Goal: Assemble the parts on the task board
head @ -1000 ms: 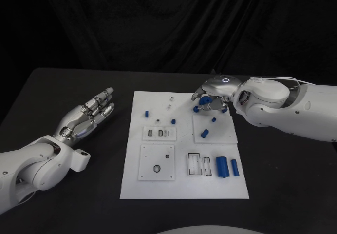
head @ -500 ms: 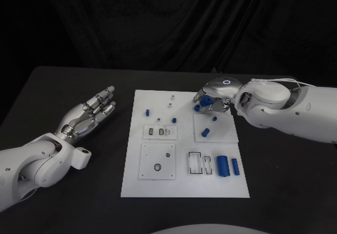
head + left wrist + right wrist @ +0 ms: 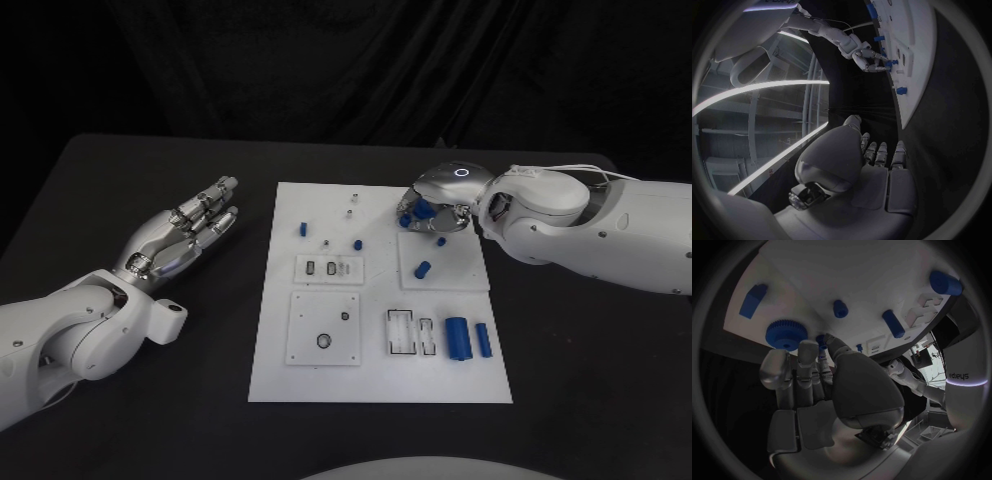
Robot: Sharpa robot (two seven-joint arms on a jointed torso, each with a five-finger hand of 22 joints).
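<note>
The white task board (image 3: 375,375) lies in the middle of the table. My right hand (image 3: 433,205) hovers over its far right corner, fingers curled down. In the right wrist view, thumb and a finger pinch a small blue peg (image 3: 821,341) beside a blue gear (image 3: 786,334) on the board. My left hand (image 3: 180,235) lies open, palm inward, to the left of the board, holding nothing; the left wrist view shows its flat fingers (image 3: 879,152) pointing along the board's edge (image 3: 911,70).
Loose blue parts lie on the board: a short cylinder (image 3: 421,268) on the raised plate, a small peg (image 3: 303,230) at the far left, and a big cylinder (image 3: 456,341) and a bar (image 3: 483,341) at the near right. Socket plates (image 3: 325,335) sit at the near left.
My right hand's fingers have closed in slightly over the far right corner, staying at the same spot. The left hand has not moved.
</note>
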